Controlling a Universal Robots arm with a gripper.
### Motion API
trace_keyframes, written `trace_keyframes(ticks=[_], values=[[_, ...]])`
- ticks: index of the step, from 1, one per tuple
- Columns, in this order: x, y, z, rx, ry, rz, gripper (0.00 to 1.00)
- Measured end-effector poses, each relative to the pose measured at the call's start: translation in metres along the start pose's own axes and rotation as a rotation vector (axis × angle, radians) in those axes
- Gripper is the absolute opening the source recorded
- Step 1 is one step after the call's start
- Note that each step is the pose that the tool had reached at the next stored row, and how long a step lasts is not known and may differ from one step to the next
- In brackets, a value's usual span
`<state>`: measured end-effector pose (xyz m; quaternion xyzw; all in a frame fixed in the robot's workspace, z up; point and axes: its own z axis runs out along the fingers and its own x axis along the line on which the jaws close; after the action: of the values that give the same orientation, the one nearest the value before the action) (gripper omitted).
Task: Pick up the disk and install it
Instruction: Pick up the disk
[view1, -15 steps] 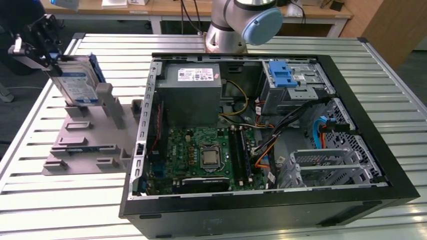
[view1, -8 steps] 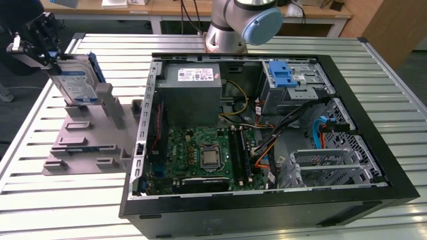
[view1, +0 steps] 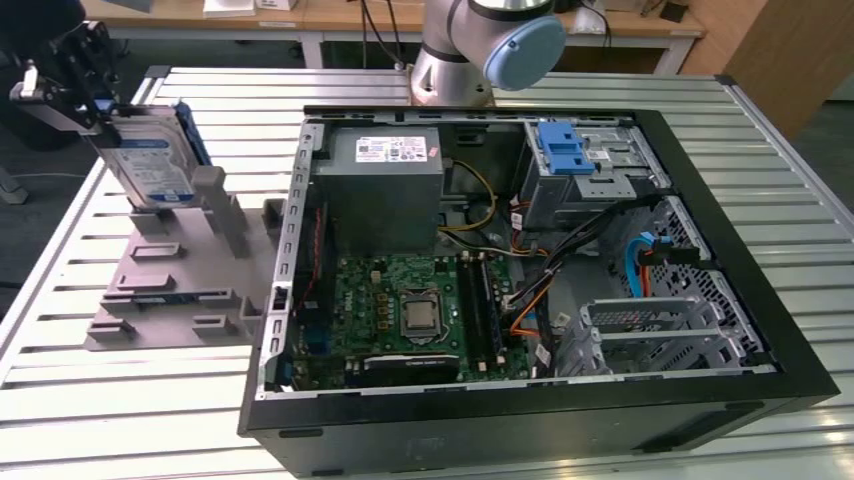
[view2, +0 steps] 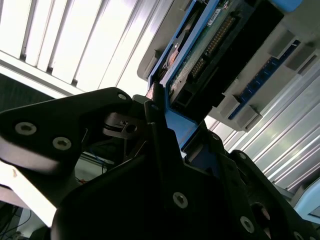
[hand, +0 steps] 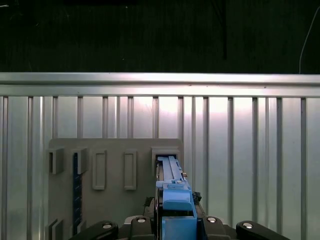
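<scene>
1. Exterior view: the black gripper (view1: 80, 95) is closed on the top edge of the disk (view1: 150, 165), a flat grey metal hard drive with a blue-and-white label and blue plastic rails. The disk stands upright at the grey plastic slotted holder (view1: 174, 285) on the ribbed metal bench (view1: 120, 400), beside the open black computer case (view1: 534, 435).
2. Second wrist view: the gripper (view2: 175, 125) clamps the disk (view2: 212, 42) by its blue-railed edge.
3. First wrist view: the disk (hand: 172, 192) sits edge-on in the gripper (hand: 177, 222), in line with a slot of the holder (hand: 115, 152).

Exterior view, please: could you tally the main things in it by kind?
disk: 1
grey holder block: 1
open computer case: 1
robot arm: 1
Total: 4
</scene>
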<state>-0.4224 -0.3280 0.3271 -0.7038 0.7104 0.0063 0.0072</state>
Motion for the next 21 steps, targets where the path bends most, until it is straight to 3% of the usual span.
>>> trace_keyframes(ticks=[21], values=[[-0.0002,0.0000,-0.0093,0.0001,0.0000,0.000,0.36]])
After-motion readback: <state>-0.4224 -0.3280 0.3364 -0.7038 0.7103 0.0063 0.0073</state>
